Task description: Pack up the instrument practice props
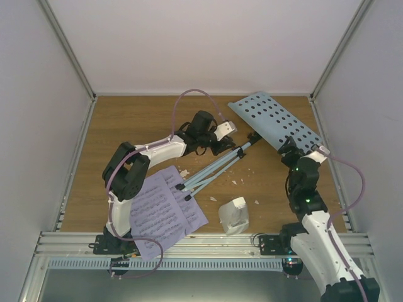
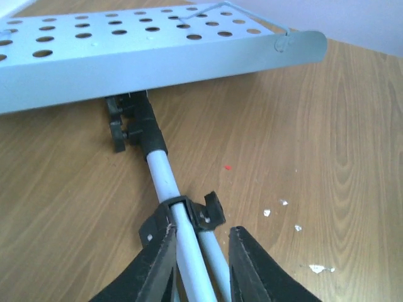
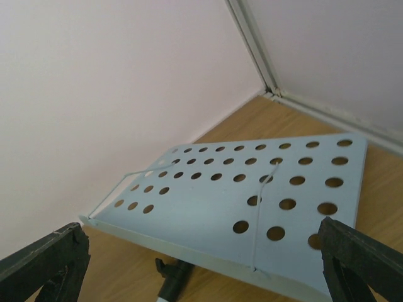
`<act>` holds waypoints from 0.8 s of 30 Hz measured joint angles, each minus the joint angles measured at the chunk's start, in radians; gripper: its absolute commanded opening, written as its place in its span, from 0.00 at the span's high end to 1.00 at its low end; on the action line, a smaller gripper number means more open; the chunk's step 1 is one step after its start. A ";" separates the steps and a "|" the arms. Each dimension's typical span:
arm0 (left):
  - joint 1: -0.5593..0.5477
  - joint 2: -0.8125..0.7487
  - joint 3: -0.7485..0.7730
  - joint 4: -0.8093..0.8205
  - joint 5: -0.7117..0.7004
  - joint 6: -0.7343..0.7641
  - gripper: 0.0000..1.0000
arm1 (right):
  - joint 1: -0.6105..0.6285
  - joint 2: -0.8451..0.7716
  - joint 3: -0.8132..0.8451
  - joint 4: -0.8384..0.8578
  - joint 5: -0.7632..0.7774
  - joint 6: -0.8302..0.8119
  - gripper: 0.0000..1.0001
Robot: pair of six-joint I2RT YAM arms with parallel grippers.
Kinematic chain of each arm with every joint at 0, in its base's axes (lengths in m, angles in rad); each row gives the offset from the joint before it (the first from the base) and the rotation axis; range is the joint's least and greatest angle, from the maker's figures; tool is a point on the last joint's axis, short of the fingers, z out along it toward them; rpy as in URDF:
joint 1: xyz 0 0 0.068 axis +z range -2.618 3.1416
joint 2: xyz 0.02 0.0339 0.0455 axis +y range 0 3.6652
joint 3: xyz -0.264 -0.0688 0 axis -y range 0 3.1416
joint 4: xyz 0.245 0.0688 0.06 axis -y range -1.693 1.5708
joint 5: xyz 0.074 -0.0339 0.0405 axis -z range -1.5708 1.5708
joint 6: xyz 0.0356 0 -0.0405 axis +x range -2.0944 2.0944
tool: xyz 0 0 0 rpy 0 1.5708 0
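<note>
The pale-blue music stand (image 1: 272, 118) lies on its side, with its hole-punched tray (image 3: 214, 201) at the back right. Its pole (image 2: 161, 173) runs down-left toward the folded legs (image 1: 200, 177). My left gripper (image 1: 233, 143) (image 2: 203, 231) is opening above the pole just below a black clamp (image 2: 208, 211). Both fingers are above the tube and the thinner tube beside it. My right gripper (image 1: 291, 148) (image 3: 200, 226) stands wide open at the tray's near edge, holding nothing. The sheet music (image 1: 165, 211) lies at the front left. The metronome (image 1: 234, 215) stands to the right of the sheets.
Small white crumbs (image 2: 318, 269) are scattered on the wooden table (image 1: 126, 126) around the stand's legs. Pale walls (image 3: 113, 94) enclose the table at the back and on both sides. A metal rail (image 1: 208, 242) runs along the near edge.
</note>
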 measured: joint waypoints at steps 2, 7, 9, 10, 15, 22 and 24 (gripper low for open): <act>0.002 -0.006 -0.016 0.007 0.005 -0.010 0.44 | 0.000 0.006 0.020 -0.003 0.005 -0.047 0.00; 0.027 -0.112 -0.140 0.046 0.014 -0.073 0.17 | 0.000 0.056 0.111 -0.007 -0.007 -0.174 0.00; 0.050 -0.188 -0.200 0.072 0.019 -0.107 0.14 | 0.000 0.082 0.153 -0.006 -0.014 -0.229 0.00; 0.069 -0.236 -0.231 0.090 0.021 -0.126 0.13 | -0.001 0.096 0.170 -0.006 -0.017 -0.256 0.00; 0.198 -0.452 -0.357 0.180 0.002 -0.211 0.12 | -0.013 0.191 0.253 -0.003 -0.035 -0.390 0.00; 0.479 -0.725 -0.631 0.291 -0.208 -0.373 0.01 | -0.084 0.236 0.208 0.119 -0.108 -0.454 0.00; 0.548 -0.828 -0.750 0.310 -0.324 -0.412 0.01 | -0.100 0.222 0.131 0.219 -0.134 -0.476 0.00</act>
